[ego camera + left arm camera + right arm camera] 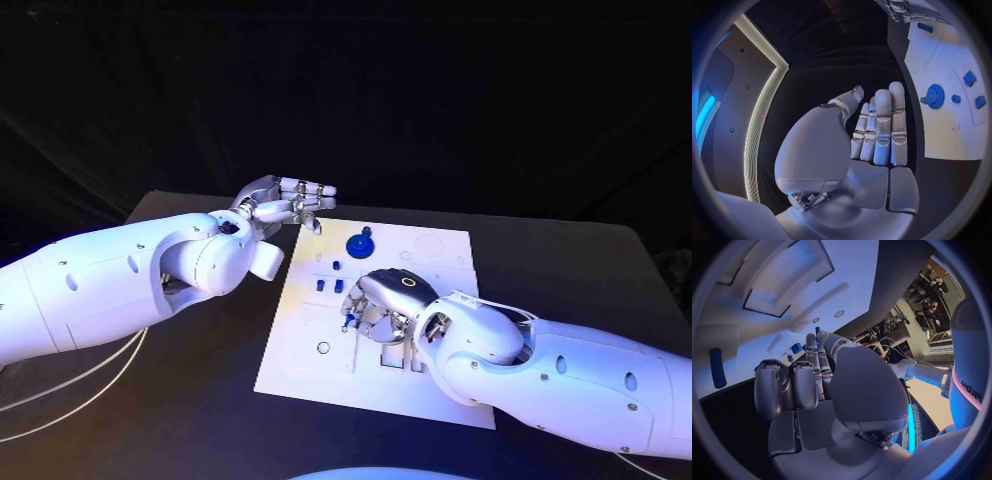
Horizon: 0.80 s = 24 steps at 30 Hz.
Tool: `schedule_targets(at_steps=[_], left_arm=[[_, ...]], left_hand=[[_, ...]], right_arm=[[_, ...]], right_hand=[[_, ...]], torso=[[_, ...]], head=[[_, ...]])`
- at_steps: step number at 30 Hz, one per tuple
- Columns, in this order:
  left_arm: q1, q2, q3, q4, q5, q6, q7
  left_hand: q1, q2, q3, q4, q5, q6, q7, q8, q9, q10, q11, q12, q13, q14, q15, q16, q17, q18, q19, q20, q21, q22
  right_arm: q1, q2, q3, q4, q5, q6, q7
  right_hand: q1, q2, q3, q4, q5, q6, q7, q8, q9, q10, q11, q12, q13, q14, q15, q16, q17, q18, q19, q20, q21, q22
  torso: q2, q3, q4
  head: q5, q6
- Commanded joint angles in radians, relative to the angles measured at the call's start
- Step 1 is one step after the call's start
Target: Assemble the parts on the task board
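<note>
The right hand (387, 300) hovers over the board (433, 385), fingers curled (most likely holding a small blue part); small blue pieces (329, 286) lie just beside it. The left hand (289, 203), flat and empty, hangs off the board's far corner.

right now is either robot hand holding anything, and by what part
The left robot hand holds nothing: its fingers are straight and bare, off the task board. The right robot hand is down over the board, fingers curled; it most likely holds a small blue part.
</note>
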Motion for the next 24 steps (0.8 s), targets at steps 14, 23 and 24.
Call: schedule_targets(at_steps=[14, 23, 24], left_arm=[[0.001, 0.006, 0.0, 0.003, 0.004, 0.023, -0.002], [0.001, 0.006, 0.0, 0.003, 0.004, 0.03, -0.008], [0.001, 0.006, 0.0, 0.003, 0.004, 0.031, -0.009]], left_hand=[[0.005, 0.006, -0.002, -0.003, 0.003, -0.01, 0.001, 0.002, -0.002, -0.011, -0.002, 0.003, -0.001, -0.007, -0.001, 0.003, -0.002, 0.014, 0.002, 0.006, -0.002, -0.001], [0.004, 0.006, -0.003, -0.003, 0.003, -0.011, 0.001, 0.002, -0.002, -0.013, -0.001, 0.003, -0.001, -0.007, 0.0, 0.003, -0.002, 0.014, 0.003, 0.007, -0.002, -0.001], [0.004, 0.006, -0.003, -0.003, 0.003, -0.011, 0.001, 0.002, -0.002, -0.013, -0.001, 0.003, -0.001, -0.007, 0.0, 0.003, -0.002, 0.014, 0.003, 0.007, -0.002, -0.001]], right_arm=[[-0.018, 0.019, -0.002, -0.026, -0.002, 0.028, 0.012], [-0.019, 0.025, -0.003, -0.033, -0.025, 0.032, -0.009], [-0.02, 0.026, -0.003, -0.033, -0.027, 0.031, -0.01]], right_hand=[[-0.014, 0.0, 0.001, -0.005, 0.005, 0.003, 0.0, 0.003, 0.001, 0.008, 0.002, -0.006, -0.002, 0.044, -0.008, -0.004, -0.003, -0.01, 0.022, -0.001, -0.002, 0.168], [-0.014, 0.0, 0.001, -0.006, 0.006, 0.002, 0.0, 0.003, 0.001, 0.008, 0.002, -0.006, -0.002, 0.044, -0.008, -0.005, -0.004, -0.01, 0.021, -0.001, -0.005, 0.166], [-0.014, 0.0, 0.001, -0.006, 0.006, 0.002, 0.0, 0.003, 0.001, 0.008, 0.002, -0.006, -0.002, 0.044, -0.008, -0.005, -0.004, -0.01, 0.021, -0.001, -0.005, 0.166]], torso=[[0.0, -0.0003, -0.0009], [0.0, 0.0004, 0.0003], [0.0, 0.0003, 0.0006]], head=[[0.01, -0.008], [0.007, -0.004], [0.007, -0.004]])
